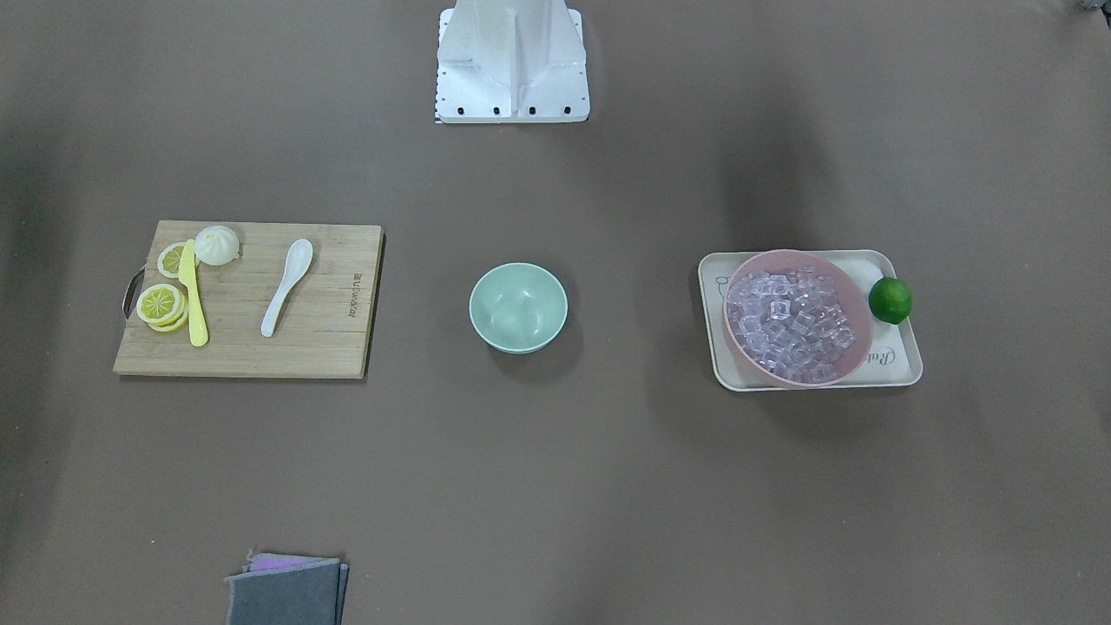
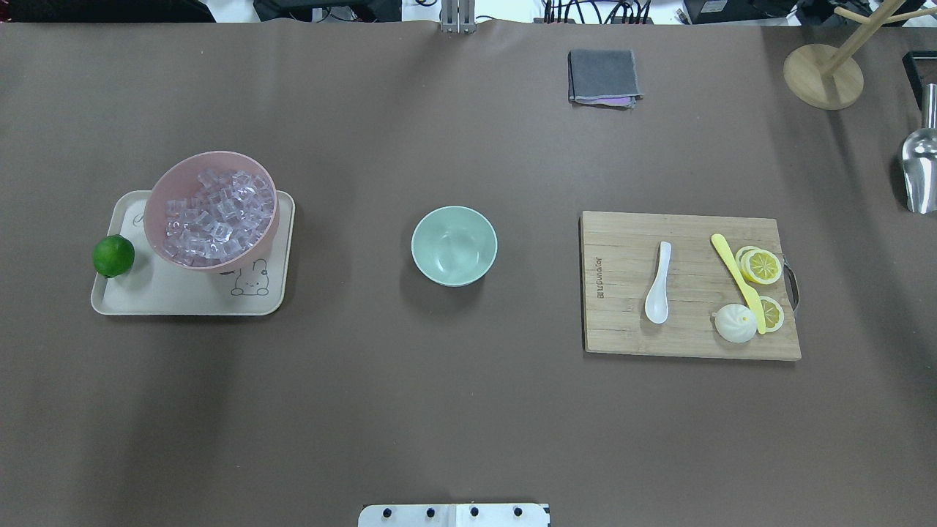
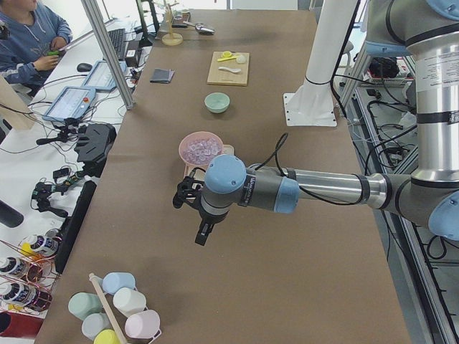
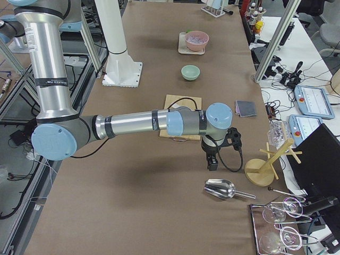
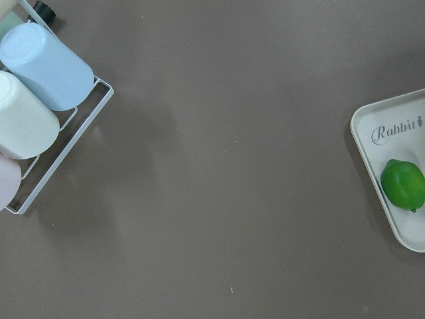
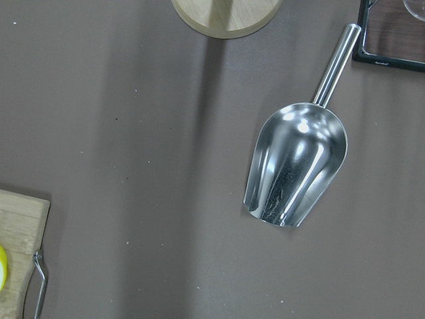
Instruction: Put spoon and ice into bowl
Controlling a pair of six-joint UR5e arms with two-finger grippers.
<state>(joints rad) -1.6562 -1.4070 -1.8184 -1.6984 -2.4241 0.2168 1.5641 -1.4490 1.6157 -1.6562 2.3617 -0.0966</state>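
While both arms hang over the far ends of the table (image 2: pixel 468 410), nothing of the task is done yet, and the risks lie in the two pick-ups.

On the cutting board (image 2: pixel 688 344), clutter is the hazard: a careless descent could catch the yellow knife (image 2: pixel 736 278) lying beside the target. On the tray (image 2: pixel 183 300), the pink bowl (image 2: pixel 148 212) is heaped, so fingers pushed in hard could scatter cubes or shove that bowl and the lime (image 2: pixel 113 255) about. The bowl (image 2: pixel 454 249) stands empty and alone at mid-table; being light, it may skid if clipped on a drop. The spoon (image 2: pixel 657 284) lies flat on the wood with a smooth, curved handle, so pads could slip off it or pin it against the board. The ice (image 2: pixel 219 212) is small, slick and packed among look-alikes; I judge a pinch could squirt one cube out or lift several.

The left gripper (image 3: pixel 185 198) hovers over bare table short of the tray, well apart from the ice; its wrist view catches the tray's edge and the lime. The right gripper (image 4: pixel 207 156) hangs past the board's handle end, over a metal scoop (image 6: pixel 295 169), well apart from the spoon. Neither holds anything visible, but I cannot tell whether either pair of fingers is spread or closed.
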